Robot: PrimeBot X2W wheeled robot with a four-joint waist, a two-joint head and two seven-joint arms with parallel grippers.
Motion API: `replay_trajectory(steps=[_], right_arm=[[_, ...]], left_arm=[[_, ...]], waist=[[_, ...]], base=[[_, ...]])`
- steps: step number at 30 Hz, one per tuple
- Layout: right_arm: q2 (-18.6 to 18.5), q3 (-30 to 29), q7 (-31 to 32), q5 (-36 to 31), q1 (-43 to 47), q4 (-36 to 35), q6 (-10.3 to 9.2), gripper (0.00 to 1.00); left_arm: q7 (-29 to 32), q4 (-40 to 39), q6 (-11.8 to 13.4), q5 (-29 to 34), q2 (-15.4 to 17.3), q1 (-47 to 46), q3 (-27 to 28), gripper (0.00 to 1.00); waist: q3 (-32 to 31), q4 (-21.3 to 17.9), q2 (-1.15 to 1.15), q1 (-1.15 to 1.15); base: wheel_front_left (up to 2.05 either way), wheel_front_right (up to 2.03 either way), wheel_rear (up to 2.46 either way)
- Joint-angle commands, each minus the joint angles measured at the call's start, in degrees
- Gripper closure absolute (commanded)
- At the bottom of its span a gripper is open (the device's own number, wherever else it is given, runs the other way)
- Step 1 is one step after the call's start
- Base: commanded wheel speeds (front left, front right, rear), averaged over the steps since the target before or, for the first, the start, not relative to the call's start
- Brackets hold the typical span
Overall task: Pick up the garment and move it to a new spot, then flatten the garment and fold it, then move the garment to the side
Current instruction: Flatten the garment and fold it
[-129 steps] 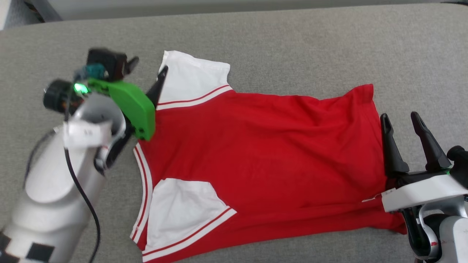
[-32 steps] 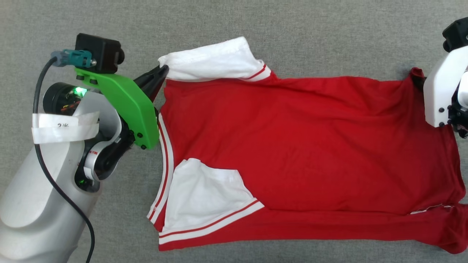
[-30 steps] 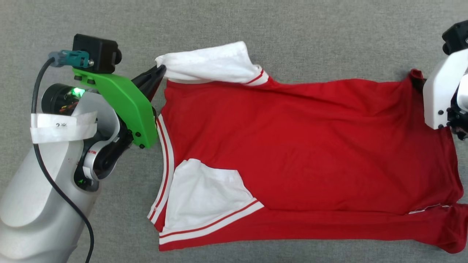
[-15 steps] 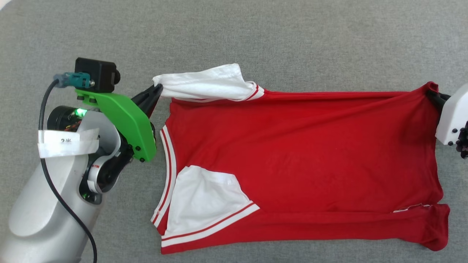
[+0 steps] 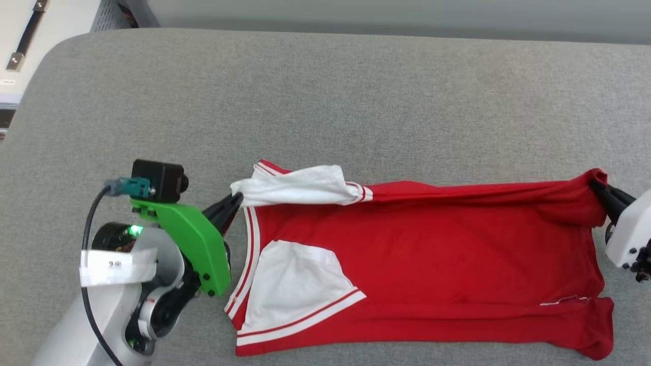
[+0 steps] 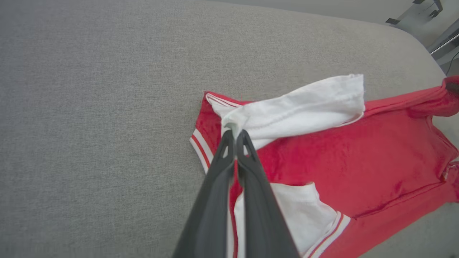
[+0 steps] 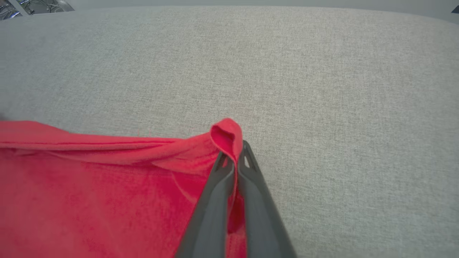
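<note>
The garment [image 5: 432, 264], a red shirt with white short sleeves and striped trim, lies spread sideways on the grey surface [image 5: 325, 101], plain side up. Its far edge is lifted and pulled taut between both grippers. My left gripper [image 5: 235, 200] is shut on the shoulder by the upper white sleeve [image 5: 300, 185]; in the left wrist view the gripper [image 6: 235, 134] pinches that white cloth [image 6: 297, 107]. At the far right, my right gripper [image 5: 596, 187] is shut on the red hem corner, which stands up as a small fold [image 7: 226, 138] above the gripper [image 7: 235, 148] in the right wrist view.
The grey padded surface has a rounded far left corner [image 5: 56, 51] and a far edge [image 5: 356, 33] along the top. Beyond the corner stands pale furniture [image 5: 30, 35]. Bare grey cloth stretches between the garment and the far edge.
The head camera has tilted up, so the far edge now shows. Both grippers, still shut, have carried the garment's far edge toward the near edge; the red panel looks narrower and the upper sleeve flopped over.
</note>
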Motion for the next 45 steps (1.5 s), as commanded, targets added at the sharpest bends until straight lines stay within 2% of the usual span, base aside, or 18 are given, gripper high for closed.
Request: replay_trajectory(steps=[1,9,16,24,31,32,33,34,35,36,37,45], right_arm=[[-0.3,0.0,-0.9,0.9,1.6,-0.5,-0.05,1.00],[-2.9,2.6,-3.2,3.2,9.6,-3.4,-0.05,1.00],[-5.9,4.1,-2.7,4.5,15.8,-6.4,-0.05,1.00],[-8.7,7.2,-2.6,0.8,18.7,-8.2,-0.05,1.00],[-8.4,9.0,-2.8,-1.7,17.7,-7.4,-0.05,1.00],[-8.2,9.3,-2.7,-2.1,17.5,-7.1,-0.05,0.78],[-8.0,9.4,-2.6,-2.2,17.4,-6.8,-0.05,0.50],[-7.7,9.6,-2.6,-2.2,17.2,-6.5,-0.05,0.00],[-7.5,9.8,-2.6,-2.1,17.0,-6.4,-0.05,0.00],[-7.3,10.0,-2.4,-1.9,16.9,-6.2,-0.05,0.00],[-7.2,10.3,-2.2,-1.8,16.7,-6.2,-0.05,0.00],[-6.5,11.1,0.6,1.1,16.6,-6.5,-0.05,0.00]], left_arm=[[0.1,-0.4,0.8,-0.1,0.7,2.1,0.0,1.00],[1.2,-1.6,1.7,-0.2,1.7,10.0,-2.6,1.00],[2.2,-1.0,2.4,-0.1,2.4,14.4,-4.7,1.00],[2.1,3.3,1.5,2.1,2.0,14.3,-7.7,1.00],[1.2,8.0,-0.1,3.3,0.4,12.6,-9.6,1.00],[1.1,8.7,-0.3,3.4,0.3,12.3,-9.9,1.00],[1.0,9.2,-0.5,3.6,0.1,12.0,-10.1,1.00],[1.0,9.9,-0.6,3.7,0.0,11.8,-10.3,1.00],[0.9,10.3,-0.7,3.8,-0.1,11.6,-10.5,0.76],[0.8,10.8,-0.9,4.0,-0.2,11.4,-10.7,0.13],[0.6,11.2,-0.9,4.3,-0.2,11.2,-10.8,0.00],[-2.1,13.2,-1.0,4.4,-1.4,11.0,-10.6,0.00]], waist=[[-1.5,0.7,0.00,0.00],[-4.1,1.3,0.00,0.00],[-5.7,1.3,0.00,0.00],[-5.3,0.7,0.00,0.00],[-3.5,0.3,0.00,0.00],[-3.3,0.3,0.00,0.00],[-3.2,0.3,0.00,0.00],[-3.1,0.3,0.00,0.00],[-3.0,0.3,0.00,0.00],[-2.9,0.3,0.00,0.00],[-2.9,0.3,0.00,0.00],[-5.7,0.0,0.00,0.00]], base=[[0.00,0.00,0.00],[0.00,0.00,0.00],[0.00,0.00,0.00],[0.00,0.00,0.00],[0.00,0.00,0.00],[0.00,0.00,0.00],[0.00,0.00,0.00],[0.00,0.00,0.00],[0.00,0.00,0.00],[0.00,0.00,0.00],[0.00,0.00,0.00],[0.00,0.00,0.00]])
